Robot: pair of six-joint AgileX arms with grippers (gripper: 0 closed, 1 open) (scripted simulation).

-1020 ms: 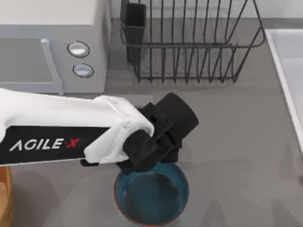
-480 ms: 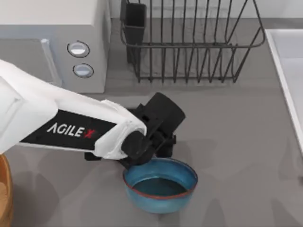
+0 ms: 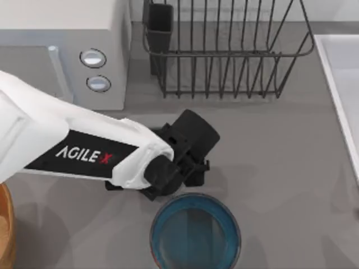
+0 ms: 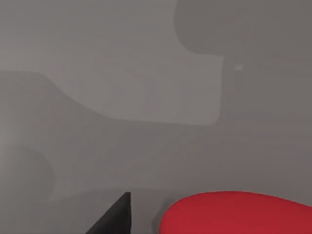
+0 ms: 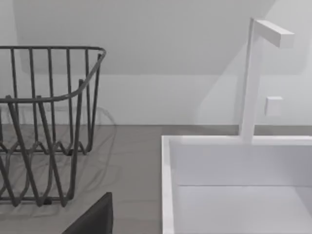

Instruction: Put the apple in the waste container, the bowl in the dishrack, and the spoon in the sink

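The left hand (image 3: 188,168), fingers' state unclear, hovers just beside the bowl's (image 3: 195,234) rim; bare counter (image 3: 280,162) stretches rightward toward the sink (image 3: 342,73).

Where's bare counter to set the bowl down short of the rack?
Free: grey strip between the dishrack, sink rim and bowl, right of the left tool. Crowded: left side, where the left arm spans from microwave to waste container.

Bowl (image 3: 194,232) teal-blue inside; dishrack (image 3: 230,50) black wire; sink (image 5: 234,185) white; apple (image 4: 239,214) red.
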